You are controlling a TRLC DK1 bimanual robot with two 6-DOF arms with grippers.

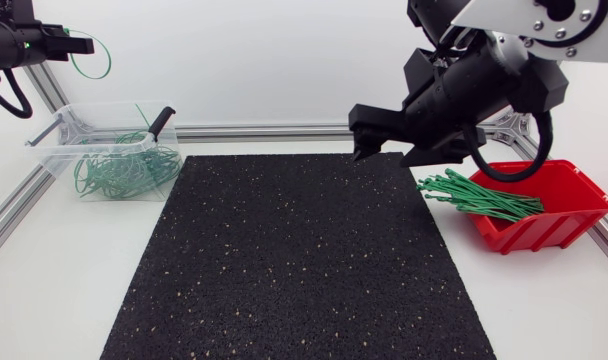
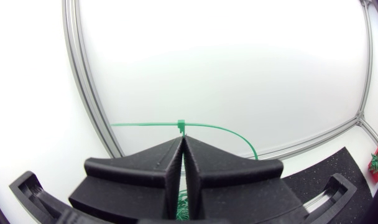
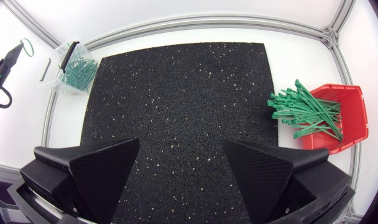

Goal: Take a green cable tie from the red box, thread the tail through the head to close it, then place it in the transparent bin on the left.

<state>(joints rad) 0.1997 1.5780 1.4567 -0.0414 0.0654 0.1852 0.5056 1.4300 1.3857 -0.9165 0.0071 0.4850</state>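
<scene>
Our left gripper is pinched tight on the looped tie, raised near the bin. Our right gripper is well apart from the bin, spread wide and empty. The tie looks light, springy and slick, so we judge it best held near its head.

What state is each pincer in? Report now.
Left pincer: shut on a looped green cable tie.
Right pincer: open, holding nothing.

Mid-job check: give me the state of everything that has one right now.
left gripper: shut on the cable tie, raised.
cable tie: closed into a loop, not yet binned.
right gripper: open, empty, above the mat.
red box: holds loose ties, some over its rim.
transparent bin: open-topped, holds looped ties.
</scene>
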